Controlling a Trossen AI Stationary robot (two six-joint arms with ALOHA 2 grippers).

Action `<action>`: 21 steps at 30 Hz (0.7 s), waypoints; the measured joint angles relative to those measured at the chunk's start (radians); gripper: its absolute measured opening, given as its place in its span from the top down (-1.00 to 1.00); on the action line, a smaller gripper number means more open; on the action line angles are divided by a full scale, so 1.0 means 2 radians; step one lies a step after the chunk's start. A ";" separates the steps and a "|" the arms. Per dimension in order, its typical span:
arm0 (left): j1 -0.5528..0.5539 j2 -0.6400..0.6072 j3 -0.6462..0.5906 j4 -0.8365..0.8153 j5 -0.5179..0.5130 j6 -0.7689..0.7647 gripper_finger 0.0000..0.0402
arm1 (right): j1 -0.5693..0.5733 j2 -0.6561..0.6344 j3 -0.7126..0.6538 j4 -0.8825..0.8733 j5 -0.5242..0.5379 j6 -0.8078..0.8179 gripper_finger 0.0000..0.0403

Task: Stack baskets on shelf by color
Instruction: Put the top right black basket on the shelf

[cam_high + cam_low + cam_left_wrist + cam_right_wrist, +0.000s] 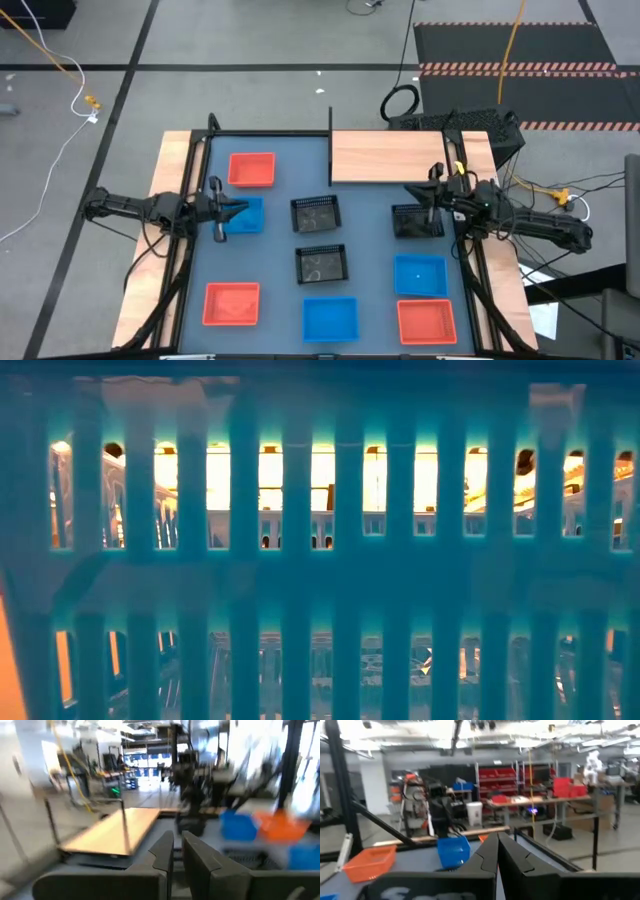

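In the high view, nine baskets lie flat on the blue table: red ones (pixel 252 169), (pixel 232 303), (pixel 427 320); blue ones (pixel 247 222), (pixel 330 318), (pixel 420 275); black mesh ones (pixel 316 213), (pixel 321 263), (pixel 415 225). The wooden shelf (pixel 400 157) lies at the far edge, its black post (pixel 330 130) at its left end. My left gripper (pixel 238 210) (pixel 177 852) is level and shut above the left blue basket. My right gripper (pixel 428 203) (pixel 496 855) is level and shut above the right black basket.
Wood strips (pixel 170 200) and black frame rails (pixel 190 240) edge the table on both sides. A blue basket's slotted wall (pixel 320 560) fills the low view and hides the table behind it. Bare table shows between the basket columns (pixel 370 230).
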 joint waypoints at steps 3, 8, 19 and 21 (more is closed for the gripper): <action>0.000 0.000 0.000 0.022 0.000 -0.061 0.79 | 0.000 0.031 0.000 0.035 0.013 0.000 1.00; 0.001 0.000 0.000 0.060 0.000 -0.018 0.79 | -0.001 0.083 0.004 0.109 0.043 -0.006 1.00; 0.024 0.000 0.000 0.090 -0.062 0.157 0.79 | -0.001 0.196 0.011 0.210 0.101 -0.016 1.00; 0.041 0.000 0.000 0.099 -0.062 0.192 0.79 | -0.001 0.206 0.011 0.214 0.099 -0.038 1.00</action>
